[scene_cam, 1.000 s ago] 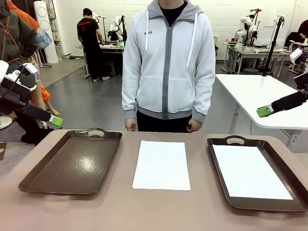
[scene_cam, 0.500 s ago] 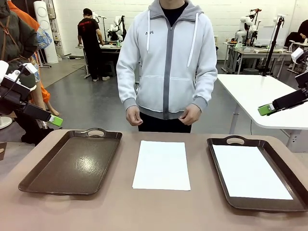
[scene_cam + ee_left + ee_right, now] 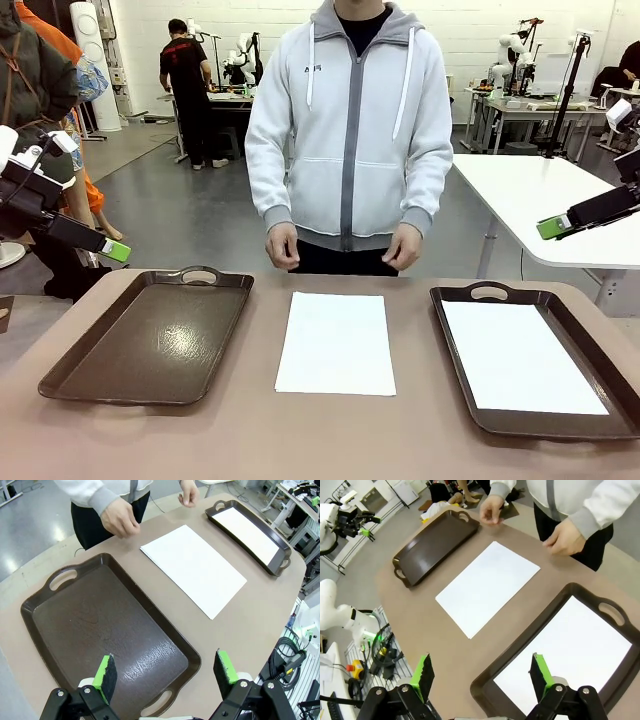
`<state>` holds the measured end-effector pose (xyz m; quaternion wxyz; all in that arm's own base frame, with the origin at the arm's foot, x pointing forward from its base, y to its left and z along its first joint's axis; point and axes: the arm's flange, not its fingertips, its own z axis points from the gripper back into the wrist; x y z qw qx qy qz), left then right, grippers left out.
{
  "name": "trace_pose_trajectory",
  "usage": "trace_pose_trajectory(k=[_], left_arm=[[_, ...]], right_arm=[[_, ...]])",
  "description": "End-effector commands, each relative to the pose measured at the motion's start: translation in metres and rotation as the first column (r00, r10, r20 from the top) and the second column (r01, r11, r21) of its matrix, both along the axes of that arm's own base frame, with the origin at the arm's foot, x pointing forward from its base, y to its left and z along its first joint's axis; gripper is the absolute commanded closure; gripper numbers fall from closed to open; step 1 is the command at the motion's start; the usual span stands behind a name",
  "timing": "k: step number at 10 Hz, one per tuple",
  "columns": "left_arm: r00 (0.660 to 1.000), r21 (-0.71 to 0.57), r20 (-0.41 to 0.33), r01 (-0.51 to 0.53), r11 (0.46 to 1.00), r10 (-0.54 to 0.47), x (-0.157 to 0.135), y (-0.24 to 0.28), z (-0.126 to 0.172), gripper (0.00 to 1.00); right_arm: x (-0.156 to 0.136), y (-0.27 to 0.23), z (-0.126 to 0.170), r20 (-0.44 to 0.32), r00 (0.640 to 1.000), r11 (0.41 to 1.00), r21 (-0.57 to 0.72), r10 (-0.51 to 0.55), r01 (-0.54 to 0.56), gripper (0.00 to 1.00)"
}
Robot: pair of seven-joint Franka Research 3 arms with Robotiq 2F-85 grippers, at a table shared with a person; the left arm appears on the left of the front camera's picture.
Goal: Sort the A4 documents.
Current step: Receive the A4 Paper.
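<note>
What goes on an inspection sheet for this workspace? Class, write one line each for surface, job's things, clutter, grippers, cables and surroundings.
Surface: brown table with rounded corners.
Job's things: middle sheet lies flat on the table between the left tray and the right tray; second sheet lies flat inside the right tray.
Clutter: nothing seen.
Grippers: left gripper open, raised at the table's left side; right gripper open, raised at its right side; both hold nothing.
Cables: bundle beyond the table's edge.
Surroundings: person standing at the far side; white table behind.
</note>
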<state>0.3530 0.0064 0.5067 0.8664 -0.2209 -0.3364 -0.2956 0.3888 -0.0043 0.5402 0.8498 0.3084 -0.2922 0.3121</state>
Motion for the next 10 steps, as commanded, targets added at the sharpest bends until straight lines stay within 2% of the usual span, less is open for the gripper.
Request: trace_pose_trajectory(k=[1, 10], left_arm=[[1.0, -0.005, 0.011, 0.014, 1.0, -0.014, 0.0018, 0.002, -0.0018, 0.0], [1.0, -0.005, 0.011, 0.014, 1.0, -0.014, 0.0018, 0.002, -0.0018, 0.0]], right_arm=[[-0.0006, 0.0015, -0.0003, 0.003, 1.0, 1.0, -0.001, 0.008, -0.008, 0.0], [-0.0006, 0.0015, -0.0003, 0.003, 1.0, 1.0, -0.001, 0.008, -0.008, 0.0]])
